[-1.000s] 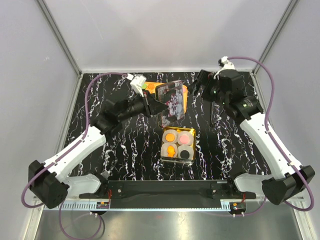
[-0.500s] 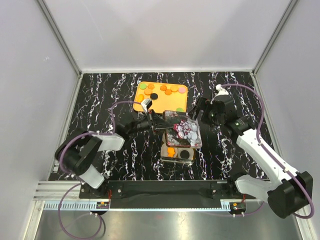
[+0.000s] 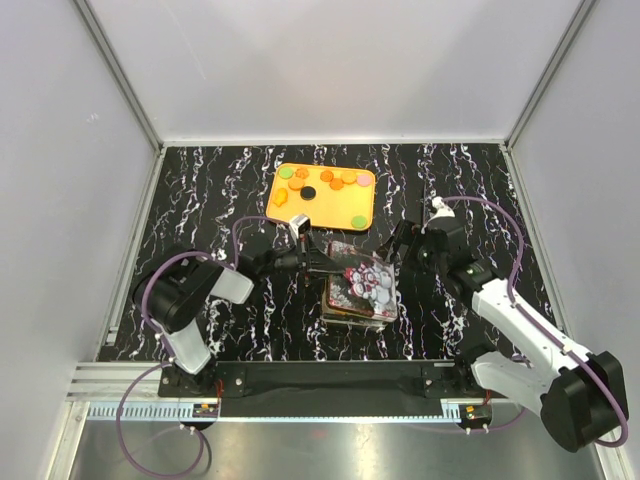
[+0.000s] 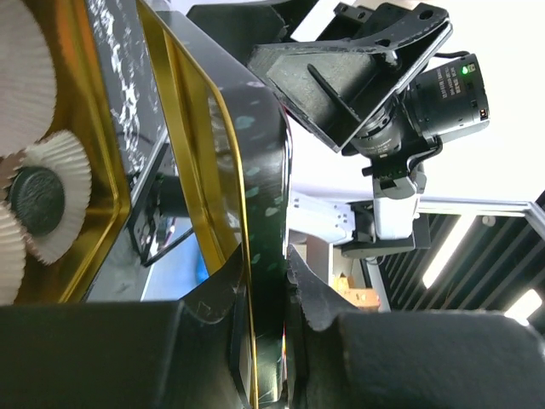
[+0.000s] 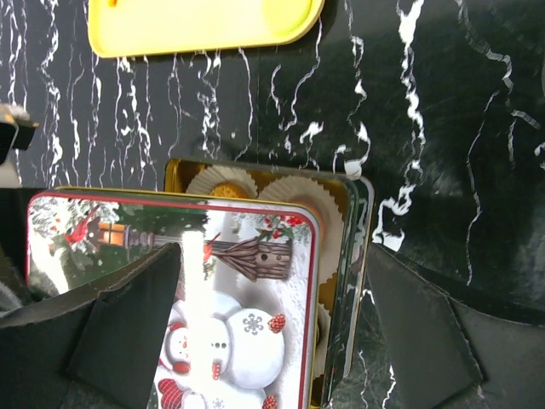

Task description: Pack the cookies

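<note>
Loose cookies (image 3: 338,179) in orange, green and black lie on the orange tray (image 3: 330,207) at the back. The gold tin (image 3: 338,312) sits mid-table with a snowman lid (image 3: 366,284) tilted over it. My left gripper (image 3: 322,262) is shut on the lid's left rim; the left wrist view shows that rim (image 4: 266,204) pinched by the left gripper (image 4: 268,277). A black cookie (image 4: 34,200) sits in a paper cup inside the tin. My right gripper (image 3: 398,246) is open. In the right wrist view its fingers (image 5: 128,317) straddle the lid (image 5: 234,324) and the tin's edge (image 5: 356,256); an orange cookie (image 5: 225,192) shows beneath.
White paper cups (image 5: 294,189) line the tin. The tray's near edge (image 5: 204,32) lies just beyond the tin. Both arms meet over the middle of the black marbled table (image 3: 200,200), which has grey walls on three sides.
The lid has come down from upright near the tray to lie tilted over the tin. The left arm folded back toward its base. The right gripper moved down and in beside the lid.
</note>
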`<state>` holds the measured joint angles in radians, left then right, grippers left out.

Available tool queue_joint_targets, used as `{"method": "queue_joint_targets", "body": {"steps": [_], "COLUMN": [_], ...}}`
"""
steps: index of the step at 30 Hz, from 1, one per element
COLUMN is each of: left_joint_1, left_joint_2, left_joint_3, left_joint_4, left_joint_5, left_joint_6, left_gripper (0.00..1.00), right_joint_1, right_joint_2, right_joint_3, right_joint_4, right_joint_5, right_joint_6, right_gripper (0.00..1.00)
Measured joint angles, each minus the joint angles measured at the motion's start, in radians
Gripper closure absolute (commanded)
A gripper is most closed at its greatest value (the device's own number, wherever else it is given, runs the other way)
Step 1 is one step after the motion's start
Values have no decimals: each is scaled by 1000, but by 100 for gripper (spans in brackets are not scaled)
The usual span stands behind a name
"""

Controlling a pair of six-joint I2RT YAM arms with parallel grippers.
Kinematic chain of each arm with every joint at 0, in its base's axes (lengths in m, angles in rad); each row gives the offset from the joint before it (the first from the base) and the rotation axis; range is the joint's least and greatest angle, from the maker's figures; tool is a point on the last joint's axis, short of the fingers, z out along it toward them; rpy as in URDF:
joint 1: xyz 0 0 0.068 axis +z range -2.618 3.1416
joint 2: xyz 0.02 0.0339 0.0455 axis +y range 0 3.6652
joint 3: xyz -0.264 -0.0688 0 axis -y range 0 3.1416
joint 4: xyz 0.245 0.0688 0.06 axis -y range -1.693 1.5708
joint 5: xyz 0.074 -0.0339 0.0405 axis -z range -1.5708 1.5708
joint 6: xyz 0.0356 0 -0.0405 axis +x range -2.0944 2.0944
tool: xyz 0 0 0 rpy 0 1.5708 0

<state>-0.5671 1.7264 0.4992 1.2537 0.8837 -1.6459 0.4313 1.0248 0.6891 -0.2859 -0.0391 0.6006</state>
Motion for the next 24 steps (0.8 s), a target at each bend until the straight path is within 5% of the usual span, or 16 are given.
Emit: {"method": "queue_joint_targets", "body": {"steps": [24], "left_joint_1": [11], "left_joint_2": [105], "left_joint_3": [70], "left_joint_4": [24], "left_joint_5": [74], "left_joint_6": [106], "left_gripper": [100], "right_joint_1": [0], "right_joint_2": [-61], "right_joint_3": [-212], "right_joint_4": [220], "right_joint_5": [-59], "right_joint_6": [87], "right_gripper": [3]}}
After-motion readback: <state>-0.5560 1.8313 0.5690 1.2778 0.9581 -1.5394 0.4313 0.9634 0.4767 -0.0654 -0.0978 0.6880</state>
